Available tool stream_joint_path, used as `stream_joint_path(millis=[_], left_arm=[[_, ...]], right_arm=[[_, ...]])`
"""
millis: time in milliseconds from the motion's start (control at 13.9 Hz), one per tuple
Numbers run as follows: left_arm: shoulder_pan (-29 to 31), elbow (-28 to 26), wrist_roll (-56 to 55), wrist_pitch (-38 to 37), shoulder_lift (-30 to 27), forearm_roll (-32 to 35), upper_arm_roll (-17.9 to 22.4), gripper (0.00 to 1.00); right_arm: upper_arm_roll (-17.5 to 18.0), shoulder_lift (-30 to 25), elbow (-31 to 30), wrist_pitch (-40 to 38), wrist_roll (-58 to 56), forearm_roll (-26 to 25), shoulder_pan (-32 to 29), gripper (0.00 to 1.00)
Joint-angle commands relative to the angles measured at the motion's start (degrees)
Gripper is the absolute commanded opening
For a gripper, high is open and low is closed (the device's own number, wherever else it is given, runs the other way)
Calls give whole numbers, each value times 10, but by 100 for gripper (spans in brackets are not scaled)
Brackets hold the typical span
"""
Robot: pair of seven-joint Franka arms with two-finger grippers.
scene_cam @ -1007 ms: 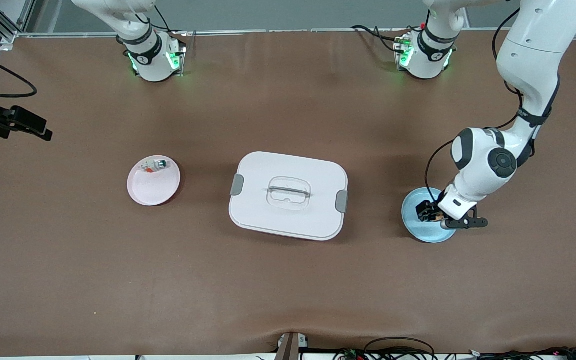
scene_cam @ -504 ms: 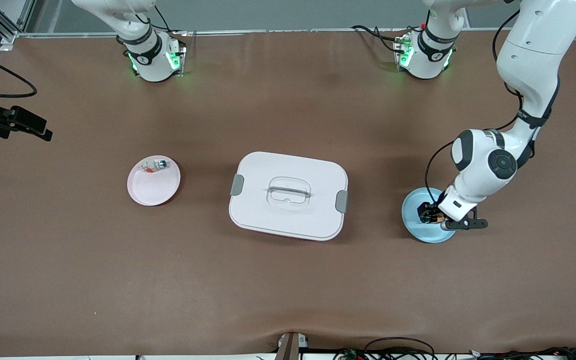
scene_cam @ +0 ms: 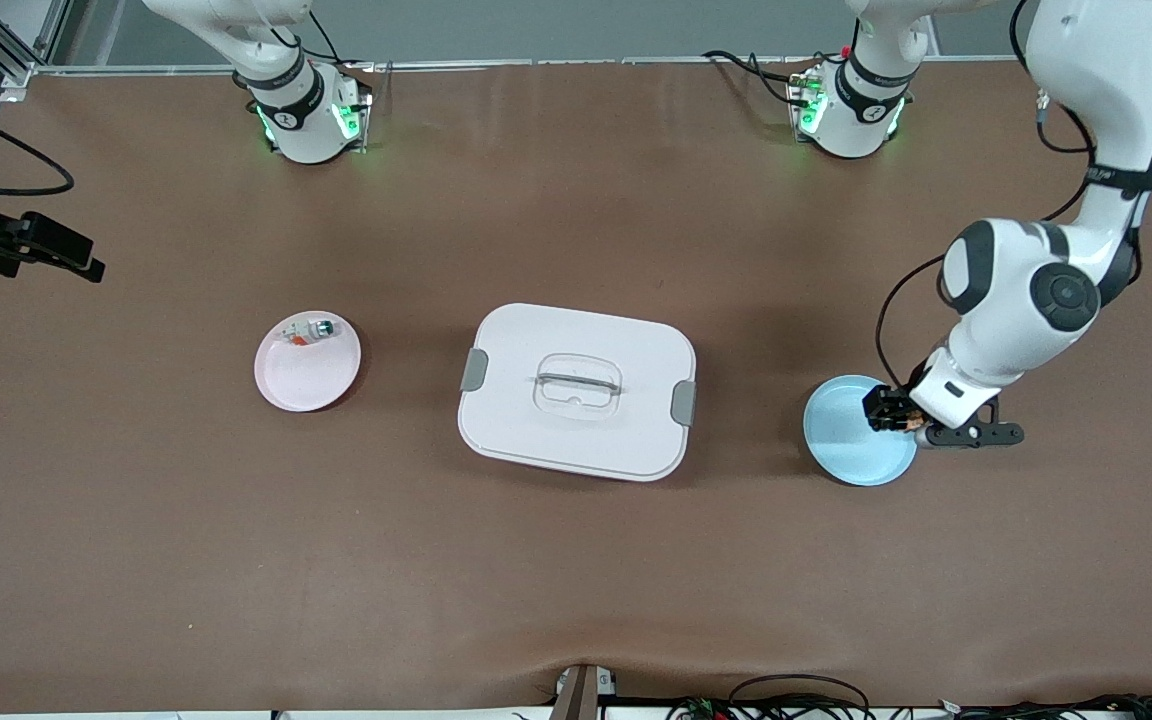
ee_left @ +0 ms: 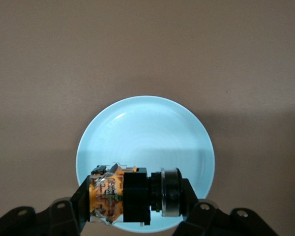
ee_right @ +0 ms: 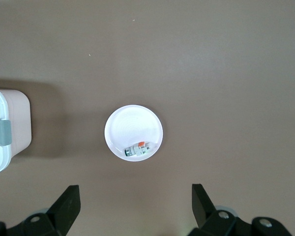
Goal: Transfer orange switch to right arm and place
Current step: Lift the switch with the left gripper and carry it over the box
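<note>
The left hand (ee_left: 135, 199) is clamped on the orange switch (ee_left: 132, 196) and holds it in the air over the blue plate (scene_cam: 851, 455) at the left arm's end of the table (scene_cam: 576, 560). The right hand (ee_right: 135, 209) (fingers spread wide, holding nothing) waits high over the pink plate (ee_right: 132, 125), which holds a small white part (ee_right: 136, 149). A white lidded box (scene_cam: 576, 390) sits between the two plates.
</note>
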Motion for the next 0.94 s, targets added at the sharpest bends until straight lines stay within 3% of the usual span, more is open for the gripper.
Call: stream_joint_path(millis=[0,360,863], left_arm=[[-5,19,-48,-66,-40,3,-16,0],[-5,130,-197,-224,-41,-14,-90,0],[-14,216,-462,-253,-15,-87,-181,0]], right_arm=[[4,-13,-6,1,-6,-6,-7,100],[4,-13,-6,0,-1,-6,-8,100],[4,4,4,6,1,-4,-17,100]])
